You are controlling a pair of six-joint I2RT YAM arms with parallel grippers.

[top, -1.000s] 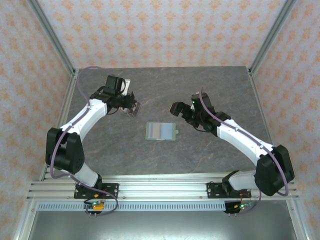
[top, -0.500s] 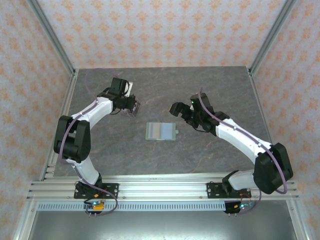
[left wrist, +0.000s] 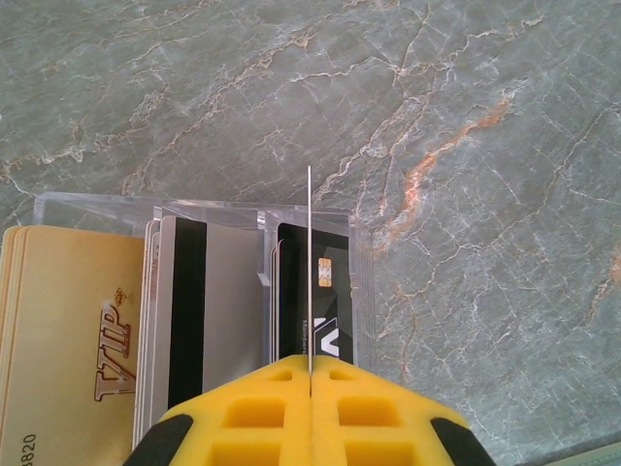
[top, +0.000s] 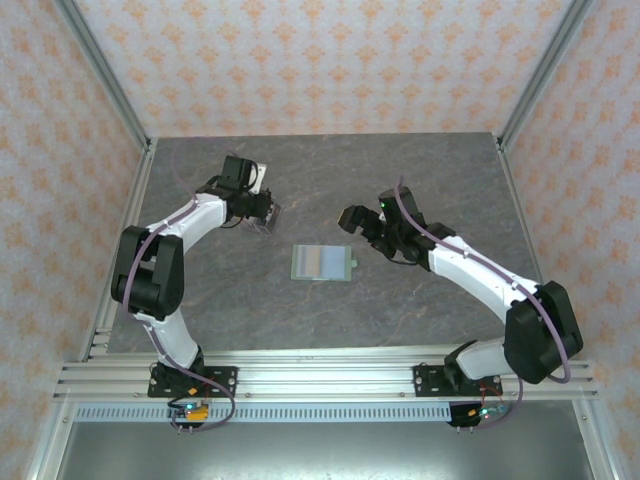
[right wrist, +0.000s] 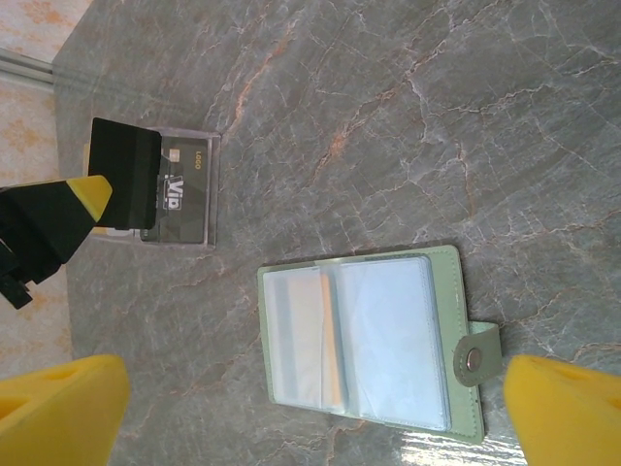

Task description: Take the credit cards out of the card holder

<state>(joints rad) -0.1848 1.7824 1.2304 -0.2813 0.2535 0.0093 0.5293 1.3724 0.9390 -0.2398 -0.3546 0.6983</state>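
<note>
The sage-green card holder (top: 322, 262) lies open and flat in the middle of the table, its snap tab (right wrist: 475, 356) pointing right. Its clear sleeves show a tan-orange card (right wrist: 325, 342) still inside. My left gripper (left wrist: 310, 361) is shut on a thin dark credit card (left wrist: 310, 243), seen edge-on, above a clear tray (left wrist: 361, 254) that holds a dark VIP card (left wrist: 333, 282), a grey striped card (left wrist: 189, 311) and gold cards (left wrist: 68, 340). My right gripper (right wrist: 315, 413) hovers open well above the table, behind and to the right of the holder, and its yellow fingers (right wrist: 68, 408) touch nothing.
The clear tray (right wrist: 213, 194) sits left of and behind the holder. In the right wrist view the left gripper's finger (right wrist: 92, 199) holds the dark card (right wrist: 126, 167) over it. Bare marble table (top: 420, 170) surrounds them, and metal frame posts stand at the corners.
The left arm's elbow has swung right, away from the table's left edge while its gripper stayed over the tray with the card. The right gripper has barely shifted.
</note>
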